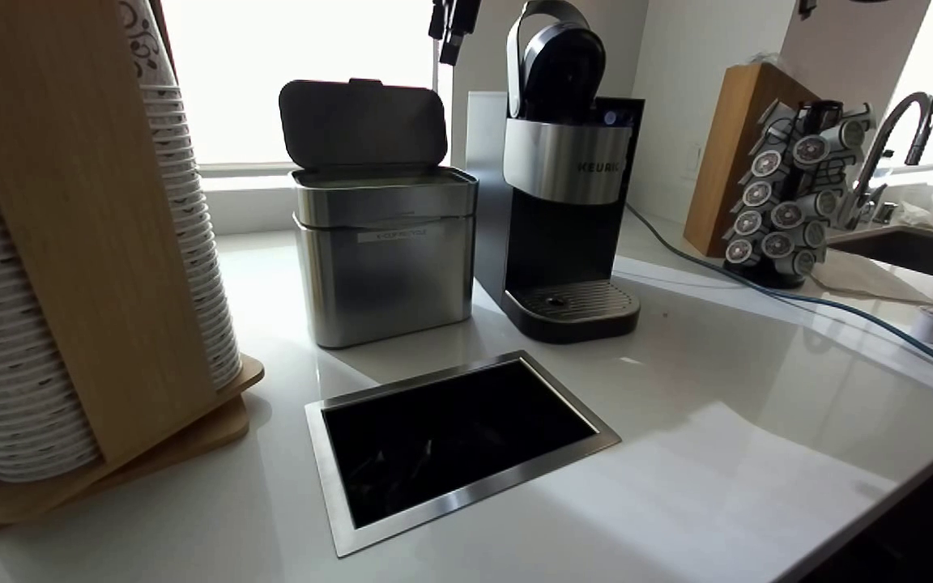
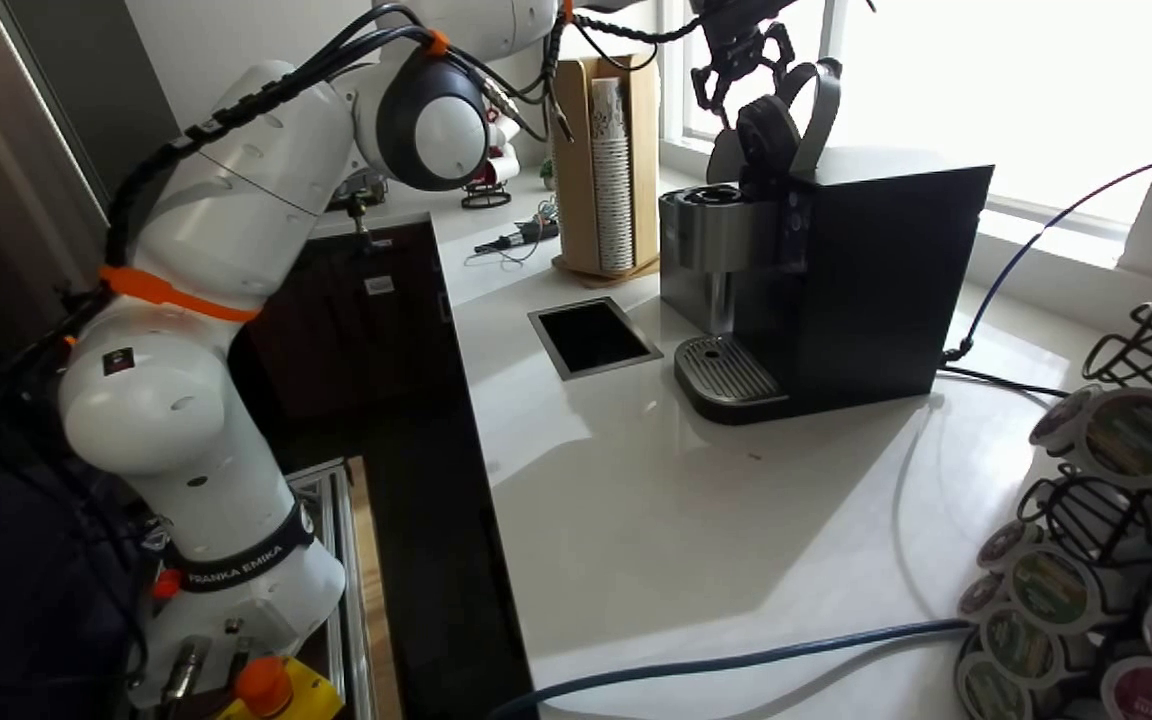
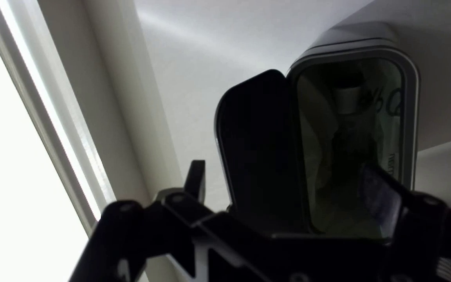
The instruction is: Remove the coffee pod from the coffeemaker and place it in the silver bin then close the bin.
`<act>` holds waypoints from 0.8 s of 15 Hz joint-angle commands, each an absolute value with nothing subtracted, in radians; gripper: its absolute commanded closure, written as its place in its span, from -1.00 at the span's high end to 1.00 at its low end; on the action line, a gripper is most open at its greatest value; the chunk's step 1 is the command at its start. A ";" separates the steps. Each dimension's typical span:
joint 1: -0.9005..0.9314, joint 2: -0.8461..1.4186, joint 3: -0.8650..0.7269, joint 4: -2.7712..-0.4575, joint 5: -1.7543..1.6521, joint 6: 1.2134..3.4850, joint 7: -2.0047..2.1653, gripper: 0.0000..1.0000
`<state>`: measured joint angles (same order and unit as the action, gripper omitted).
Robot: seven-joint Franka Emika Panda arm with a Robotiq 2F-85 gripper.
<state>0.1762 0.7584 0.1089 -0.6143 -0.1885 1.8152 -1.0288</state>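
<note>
Because the hinged lid (image 1: 364, 125) stands raised, the K-Cup bin (image 1: 392, 283) near the countertop's (image 1: 701, 380) rear edge is accessible. The Robotiq gripper (image 3: 284, 180) hangs above, spread and empty, likely for lid closure.

silver bin (image 1: 394, 279): brushed metal | countertop (image 1: 677, 405): glossy | cup rack (image 1: 78, 210): wood

I'd call this a kitchen, or a coffee corner in one: along the pale surface (image 2: 636, 530) stand a Keurig coffeemaker (image 1: 568, 162), a rack of pods (image 1: 786, 214), stacked cups (image 1: 187, 235) in a wooden holder (image 1: 70, 202), and a silver bin (image 1: 389, 279) labelled for K-Cup recycling. Beyond the rack there's a sink (image 1: 912, 249) with a gooseneck tap (image 1: 918, 134); dark cabinets (image 2: 336, 320) run under the surface. Home or office, I can't tell.
</note>
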 commanded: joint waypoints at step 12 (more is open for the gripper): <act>0.146 0.956 0.240 -0.478 -0.099 2.156 -1.367 1.00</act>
<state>0.1734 0.9057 0.1630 -0.5412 -0.1785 2.1351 -1.2774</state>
